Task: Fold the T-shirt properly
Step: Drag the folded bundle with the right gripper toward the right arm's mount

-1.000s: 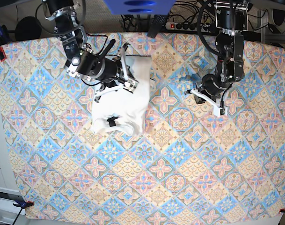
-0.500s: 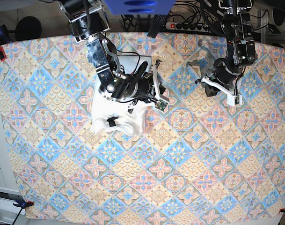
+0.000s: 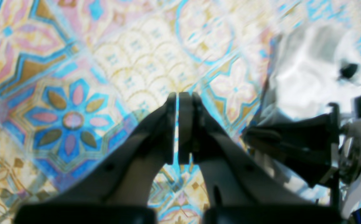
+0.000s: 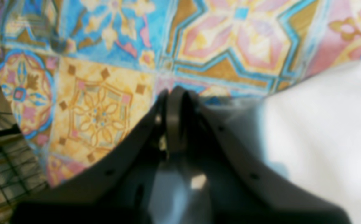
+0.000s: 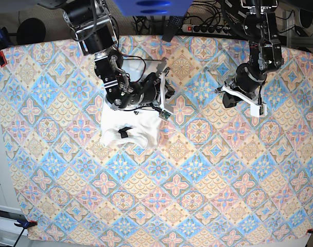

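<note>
So the white cotton T-shirt [image 5: 129,123] is bunched into a rough folded packet on the patterned tile-print tablecloth [image 5: 197,195], sitting toward the far-left part of the cloth in the base view, with a small black tag [image 5: 123,133] showing near its front edge. Its long axis runs roughly front to back, away from the camera's near edge.

The thing that matters here: the right gripper [image 5: 163,98] is right on top of the shirt, reaching across its far half toward the shirt's right edge, so that arm is by far the closer one. Its jaws look pinched together, and in the right wrist view the gripper [image 4: 174,102] sits at the shirt's border with white fabric just beside it. Can't honestly tell whether any cloth is caught in there; too blurry.

The left gripper [image 5: 242,99] is well off to the shirt's right, over bare tablecloth, jaws closed on nothing, as its wrist view shows [image 3: 177,102]. Elbow's bent, wrist pointing down at the cloth.

My guess is the right arm does the next tidy-up.
</note>
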Tool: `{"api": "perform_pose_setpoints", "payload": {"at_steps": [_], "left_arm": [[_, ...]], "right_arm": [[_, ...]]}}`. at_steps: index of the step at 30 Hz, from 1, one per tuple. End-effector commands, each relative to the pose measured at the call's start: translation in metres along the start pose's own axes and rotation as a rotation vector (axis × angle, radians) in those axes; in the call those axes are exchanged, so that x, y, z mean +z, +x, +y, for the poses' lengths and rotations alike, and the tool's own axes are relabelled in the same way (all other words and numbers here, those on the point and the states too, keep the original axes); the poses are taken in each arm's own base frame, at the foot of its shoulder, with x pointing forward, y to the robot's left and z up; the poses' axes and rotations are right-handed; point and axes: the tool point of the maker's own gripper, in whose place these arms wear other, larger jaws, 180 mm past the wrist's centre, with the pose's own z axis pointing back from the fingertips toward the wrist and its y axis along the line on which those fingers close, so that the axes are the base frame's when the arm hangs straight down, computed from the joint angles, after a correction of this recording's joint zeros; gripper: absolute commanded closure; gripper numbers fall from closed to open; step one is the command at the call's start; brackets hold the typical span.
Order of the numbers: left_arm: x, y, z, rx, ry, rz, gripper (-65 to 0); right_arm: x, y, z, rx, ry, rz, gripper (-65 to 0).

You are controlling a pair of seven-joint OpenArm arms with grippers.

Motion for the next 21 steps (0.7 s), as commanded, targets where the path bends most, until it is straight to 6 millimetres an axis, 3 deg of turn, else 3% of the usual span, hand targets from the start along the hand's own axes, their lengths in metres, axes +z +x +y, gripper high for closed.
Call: {"api": "perform_pose_setpoints", "payload": {"at_steps": [1, 9, 21], "left_arm": [[0.003, 0.011, -0.003, -0.009, -0.014, -0.034, -1.2], [0.002, 0.011, -0.004, -0.008, -0.017, -0.033, -1.2], [0.001, 0.011, -0.006, -0.007, -0.023, -0.033, -1.2]], "right_arm": [[0.012, -0.019, -0.024, -0.004, -0.061, 0.063, -1.8], [0.045, -0.086, -0.064, -0.124, -0.158, 0.134, -1.8], [0.098, -0.136, -0.116, -0.114, -0.281, 0.242, -1.8]]}}
